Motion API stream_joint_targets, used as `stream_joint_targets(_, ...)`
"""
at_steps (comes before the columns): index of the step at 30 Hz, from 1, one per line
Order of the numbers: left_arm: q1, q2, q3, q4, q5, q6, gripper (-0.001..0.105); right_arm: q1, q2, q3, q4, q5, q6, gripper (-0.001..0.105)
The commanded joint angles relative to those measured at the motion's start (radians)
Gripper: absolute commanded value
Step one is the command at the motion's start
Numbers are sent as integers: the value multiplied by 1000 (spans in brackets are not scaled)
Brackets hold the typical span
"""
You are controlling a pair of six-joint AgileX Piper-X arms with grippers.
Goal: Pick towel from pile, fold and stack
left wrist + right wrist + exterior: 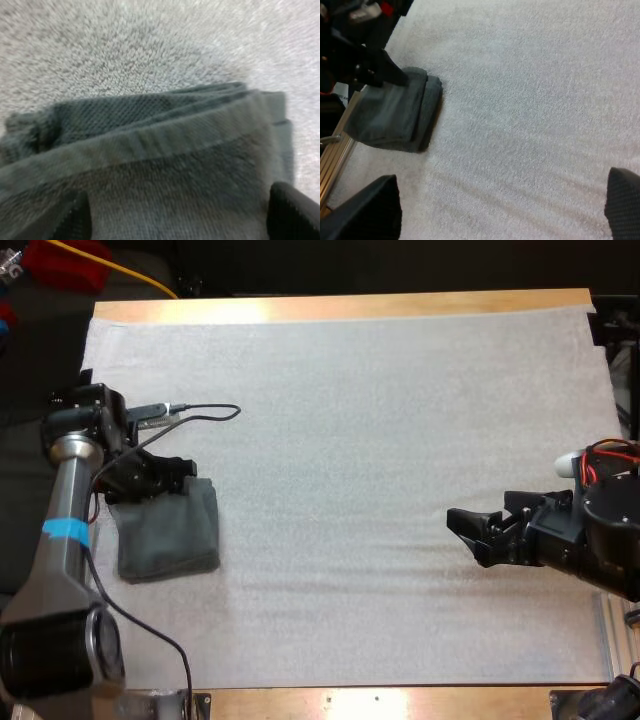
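Left arm (62,495): bare silver tube link, blue tape band (68,531) round it, glossy black joint housing (50,655) at the base end. Left tool (183,476) all black. Right arm (600,540): boxy black body, white rounded cap (568,462). Right tool (463,533) black, fingers (370,210) finely ribbed.

One folded stack (170,535) of dark grey-green towels lies flat at the left side of the white mat (400,440), close to its left edge. At least two layers show, the upper set slightly back from the lower. Hemmed edges run roughly parallel; the corners are rounded and the pile soft.
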Motion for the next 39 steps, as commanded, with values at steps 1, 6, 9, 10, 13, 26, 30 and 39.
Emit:
stream_joint_targets(1,-4,12,-5,1,-10,-9,68,-2,-5,-7,0,0,2,81)
stream_joint_targets(6,-4,87,-5,-5,-10,-9,68,-2,-5,-7,0,0,3,81)
stream_joint_targets(9,-4,106,-5,-5,-10,-9,68,-2,-5,-7,0,0,5,81)
stream_joint_targets(10,-4,107,-5,-5,-9,-9,68,-2,-5,-7,0,0,9,81)
stream_joint_targets(13,-4,107,-13,4,-8,-1,68,-2,-5,-7,0,0,25,81)
stream_joint_targets(26,-4,-48,-102,160,-31,28,68,-2,-5,-7,0,0,23,81)
stream_joint_targets(30,-4,-101,-102,221,-75,28,68,-2,-5,-7,0,0,23,81)
stream_joint_targets(39,-4,-143,-53,335,-114,28,68,-2,-5,-7,0,0,19,81)
